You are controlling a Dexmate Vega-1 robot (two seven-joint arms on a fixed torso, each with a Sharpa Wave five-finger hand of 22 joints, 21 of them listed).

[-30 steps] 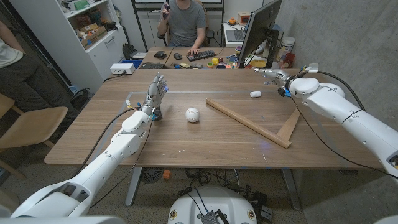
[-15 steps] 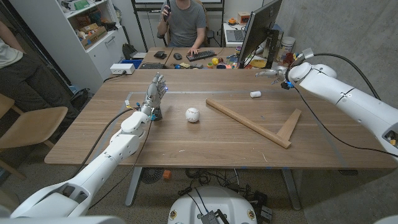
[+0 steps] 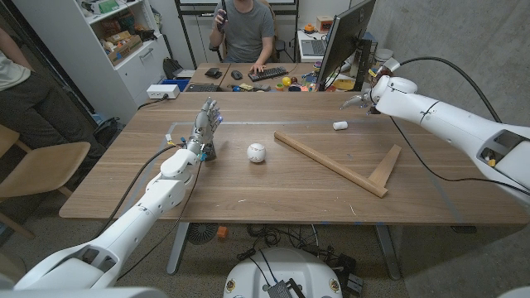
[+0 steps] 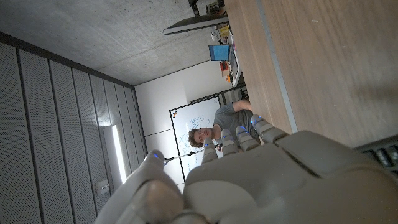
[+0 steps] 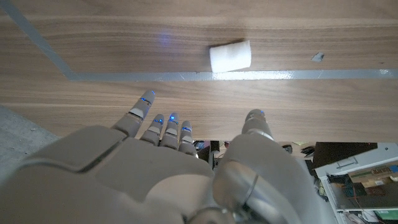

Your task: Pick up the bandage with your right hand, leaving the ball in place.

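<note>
Head view: bandage (image 3: 339, 126) near right hand (image 3: 361, 102) (seemingly apart, fingers spread).

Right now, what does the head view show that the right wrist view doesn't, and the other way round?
Head view alone: the ball mid-table, the L-shaped wooden frame, the left hand raised with fingers spread, and a seated person behind the table.

Both views: a strip of grey tape on the tabletop beside the bandage.

Also in both: the white bandage lying untouched on the table, and the right hand, open above it and holding nothing.
</note>
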